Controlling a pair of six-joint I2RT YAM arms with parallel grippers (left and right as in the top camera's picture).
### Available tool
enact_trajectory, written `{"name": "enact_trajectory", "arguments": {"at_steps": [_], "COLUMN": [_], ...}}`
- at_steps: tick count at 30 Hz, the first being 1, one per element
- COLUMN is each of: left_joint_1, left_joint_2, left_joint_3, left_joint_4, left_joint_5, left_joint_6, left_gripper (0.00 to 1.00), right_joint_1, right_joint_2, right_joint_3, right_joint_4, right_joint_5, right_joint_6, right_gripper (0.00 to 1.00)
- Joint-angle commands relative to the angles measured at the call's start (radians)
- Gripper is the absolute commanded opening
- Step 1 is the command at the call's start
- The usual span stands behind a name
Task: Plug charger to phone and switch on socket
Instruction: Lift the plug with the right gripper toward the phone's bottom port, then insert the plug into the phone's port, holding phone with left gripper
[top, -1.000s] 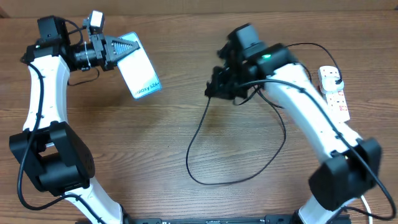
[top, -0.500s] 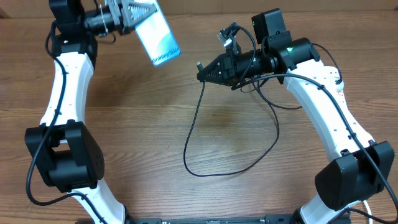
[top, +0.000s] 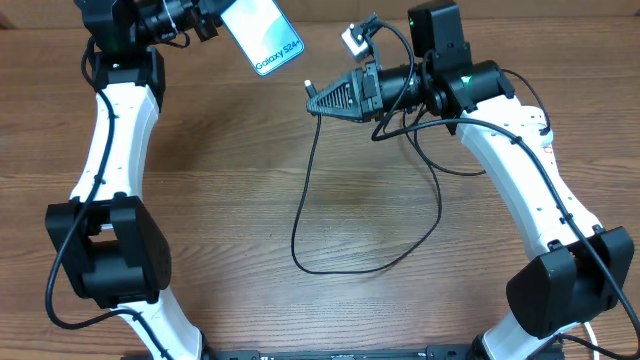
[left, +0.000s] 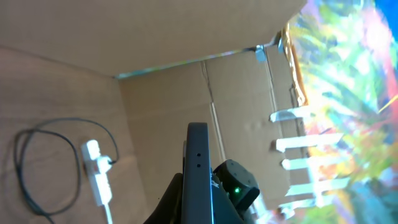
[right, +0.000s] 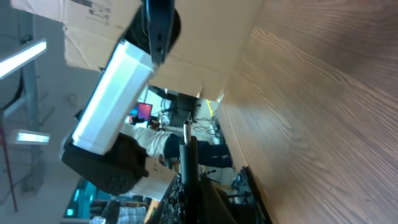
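Wooden table (top: 220, 200) is carrying the socket (left: 97, 180) on its right side. Left gripper (top: 218, 18) is clamping the phone (top: 263, 35), raised near the far edge. Right gripper (top: 318, 100) is pinching the charger (top: 305, 190), seemingly just behind its tip, facing the phone.

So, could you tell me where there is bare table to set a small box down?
The widest bare patch of table lies between the left arm and the charger loop; a strip below the loop is free too. The right side is crowded: right arm, cable slack, socket.
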Motion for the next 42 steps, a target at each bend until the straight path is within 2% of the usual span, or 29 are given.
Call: {"name": "enact_trajectory", "arguments": {"at_steps": [1, 7, 42], "left_joint_1": [-0.024, -0.035, -0.063], "left_joint_2": [-0.032, -0.032, -0.032], "left_joint_3": [0.019, 0.019, 0.019], "left_joint_4": [0.011, 0.012, 0.011], "left_joint_5": [-0.048, -0.044, 0.014], "left_joint_6": [-0.087, -0.084, -0.071], "left_gripper": [0.05, 0.04, 0.04], "right_joint_1": [-0.003, -0.003, -0.003], "right_joint_2": [-0.019, -0.019, -0.019], "right_joint_3": [0.024, 0.024, 0.024], "right_joint_4": [0.063, 0.186, 0.199], "right_joint_5": [-0.061, -0.088, -0.093], "right_joint_6": [0.116, 0.232, 0.272], "right_gripper": [0.04, 0.04, 0.04]}}
